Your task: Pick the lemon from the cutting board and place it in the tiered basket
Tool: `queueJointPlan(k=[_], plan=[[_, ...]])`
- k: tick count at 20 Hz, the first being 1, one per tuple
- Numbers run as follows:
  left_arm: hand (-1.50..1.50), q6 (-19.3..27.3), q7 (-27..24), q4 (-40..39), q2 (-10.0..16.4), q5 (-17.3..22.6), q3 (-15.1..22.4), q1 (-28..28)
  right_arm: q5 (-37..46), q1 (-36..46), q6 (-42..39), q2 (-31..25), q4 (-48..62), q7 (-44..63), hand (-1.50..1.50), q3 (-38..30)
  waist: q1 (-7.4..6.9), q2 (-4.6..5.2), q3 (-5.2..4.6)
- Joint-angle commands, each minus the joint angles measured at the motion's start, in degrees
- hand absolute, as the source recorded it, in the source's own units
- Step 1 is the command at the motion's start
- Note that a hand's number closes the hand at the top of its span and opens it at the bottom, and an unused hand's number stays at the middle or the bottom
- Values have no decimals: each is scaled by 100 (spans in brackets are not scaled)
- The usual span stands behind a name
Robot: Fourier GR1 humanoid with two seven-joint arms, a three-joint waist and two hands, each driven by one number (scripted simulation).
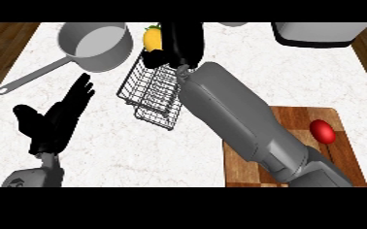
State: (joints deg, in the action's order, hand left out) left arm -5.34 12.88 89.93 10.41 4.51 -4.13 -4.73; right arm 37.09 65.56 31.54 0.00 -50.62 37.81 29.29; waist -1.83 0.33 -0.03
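One lemon [151,39], long axis seemingly pointing away, sits pinched by the right hand [183,38] beside the tiered basket [153,95].

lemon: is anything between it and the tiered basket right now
Nothing visible. The lemon, held by the right hand, hangs right at the far rim of the tiered basket; the pot stands off to the side.

Grey saucepan [97,43] upper left, red fruit [323,131] lower right, grey appliance [315,34] top right
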Motion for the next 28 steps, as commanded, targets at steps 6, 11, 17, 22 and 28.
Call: queueJointPlan(k=[6,11,17,22,28], plan=[[0,-52,-106,-118,-70,22,-60,43,-764,217,827,0,471,-564,-150,97,25,-2,1],[0,-73,-29,-116,82,25,-187,-111,-1459,371,1292,0,410,-801,-150,-506,36,12,2],[0,-115,13,181,66,-29,-92,218,-2204,164,1627,0,-258,-1193,-150,-1201,77,-11,6],[0,83,79,289,-44,-152,-68,267,-2193,-454,2020,-143,-1192,-1210,-150,-1492,222,-67,7],[0,-140,-75,1,116,101,-358,217,-2315,-1237,1797,-1078,-2161,-1182,-150,-2046,334,-83,5]])
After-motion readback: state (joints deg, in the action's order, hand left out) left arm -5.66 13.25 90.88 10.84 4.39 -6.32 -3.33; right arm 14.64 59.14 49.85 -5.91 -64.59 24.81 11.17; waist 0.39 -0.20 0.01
